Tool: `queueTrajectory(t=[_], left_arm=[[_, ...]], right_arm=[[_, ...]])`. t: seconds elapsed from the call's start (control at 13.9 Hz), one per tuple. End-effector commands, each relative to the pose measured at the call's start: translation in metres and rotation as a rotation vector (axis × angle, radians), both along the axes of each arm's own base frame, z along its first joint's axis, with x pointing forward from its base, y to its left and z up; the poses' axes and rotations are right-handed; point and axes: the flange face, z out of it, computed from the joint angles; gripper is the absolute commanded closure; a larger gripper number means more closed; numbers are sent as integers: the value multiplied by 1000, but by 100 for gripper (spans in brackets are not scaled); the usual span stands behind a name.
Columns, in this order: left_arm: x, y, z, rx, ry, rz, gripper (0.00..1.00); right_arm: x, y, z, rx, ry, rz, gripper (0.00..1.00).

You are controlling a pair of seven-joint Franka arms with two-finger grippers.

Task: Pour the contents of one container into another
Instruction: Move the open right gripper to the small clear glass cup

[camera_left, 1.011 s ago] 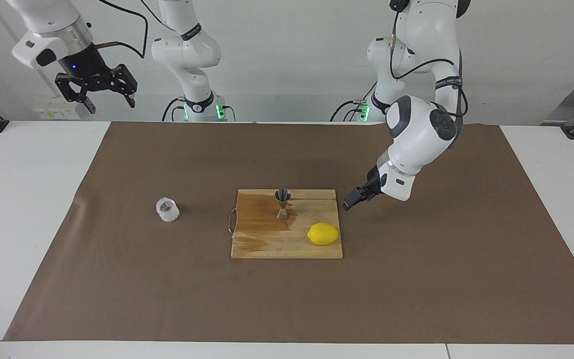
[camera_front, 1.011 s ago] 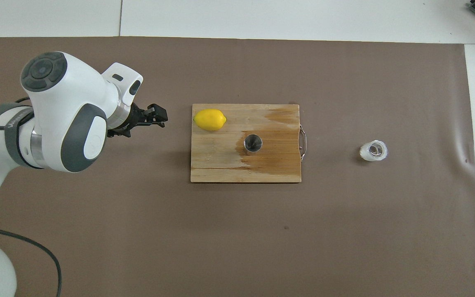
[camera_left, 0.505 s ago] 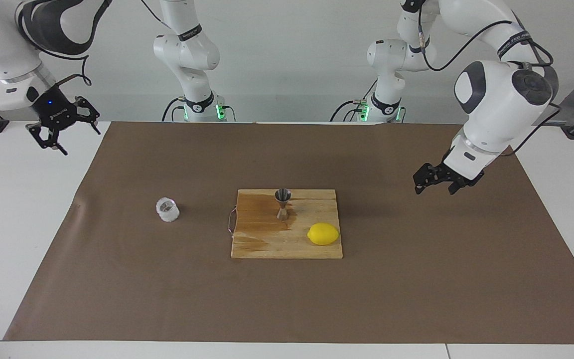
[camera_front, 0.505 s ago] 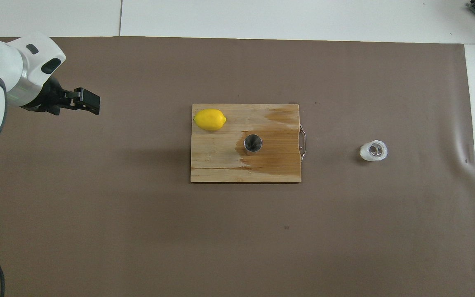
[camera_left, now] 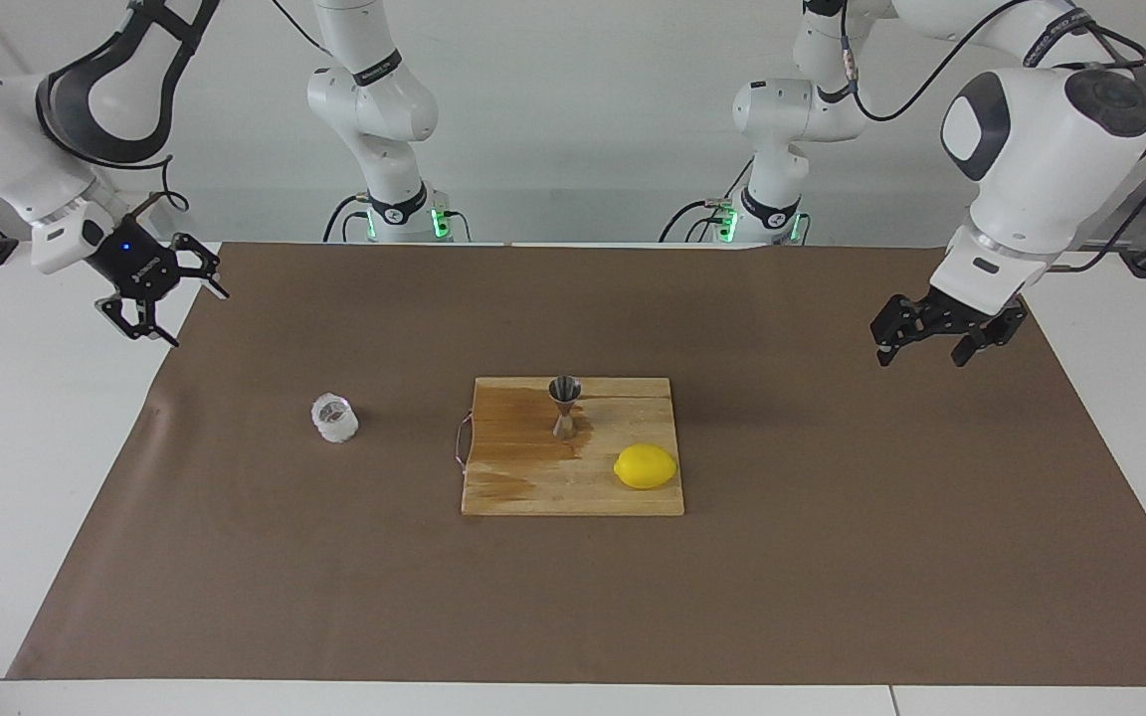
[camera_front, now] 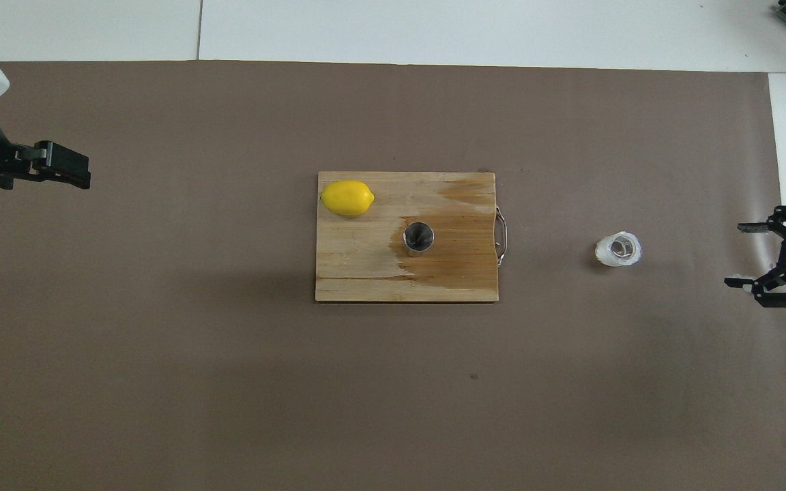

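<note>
The steel jigger (camera_left: 565,405) is standing upright on the wooden cutting board (camera_left: 533,477), sharing it with a lemon (camera_left: 646,466); its contents cannot be told. The faceted glass cup (camera_left: 334,418) is sitting off the board, toward the right arm's end. The right gripper (camera_left: 165,293) and left gripper (camera_left: 921,338) are both hanging wide open, holding nothing, well apart from the board.

I am seeing open mat all around the glass cup (camera_left: 334,419); on the cutting board (camera_left: 533,487), only the lemon (camera_left: 646,466) is crowding the jigger (camera_left: 564,406).
</note>
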Motion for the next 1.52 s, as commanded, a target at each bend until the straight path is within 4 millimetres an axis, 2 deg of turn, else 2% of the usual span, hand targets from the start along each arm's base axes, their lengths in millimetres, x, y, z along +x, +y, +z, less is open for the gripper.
queueTrajectory(t=[0.0, 0.22, 0.36, 0.51, 0.58, 0.72, 0.87, 1.08, 1.16, 1.3, 1.44], left_arm=[[3, 9, 6, 15, 8, 4, 0], [7, 10, -6, 17, 3, 6, 0], [4, 14, -27, 30, 10, 10, 0], [-3, 13, -33, 27, 13, 16, 0], [-11, 16, -31, 28, 30, 19, 0], [-40, 32, -37, 3, 4, 43, 0], [-65, 32, -45, -14, -49, 46, 0], [-60, 24, -35, -15, -40, 36, 0], [-58, 23, -26, -27, 0, 41, 0], [-51, 22, -4, -23, 42, 39, 0], [-47, 19, 7, -24, 42, 29, 0]], right_arm=[[10, 5, -27, 64, -32, 15, 0], [25, 25, -58, 136, -77, 44, 0], [19, 29, -99, 249, -30, 84, 0], [22, 34, -112, 268, -69, 127, 0], [20, 35, -121, 285, -58, 132, 0], [22, 46, -136, 349, -111, 171, 0], [23, 48, -143, 350, -123, 181, 0], [26, 55, -150, 352, -170, 219, 0], [25, 57, -157, 360, -169, 215, 0], [31, 68, -159, 353, -192, 223, 0], [32, 68, -159, 339, -198, 216, 0]])
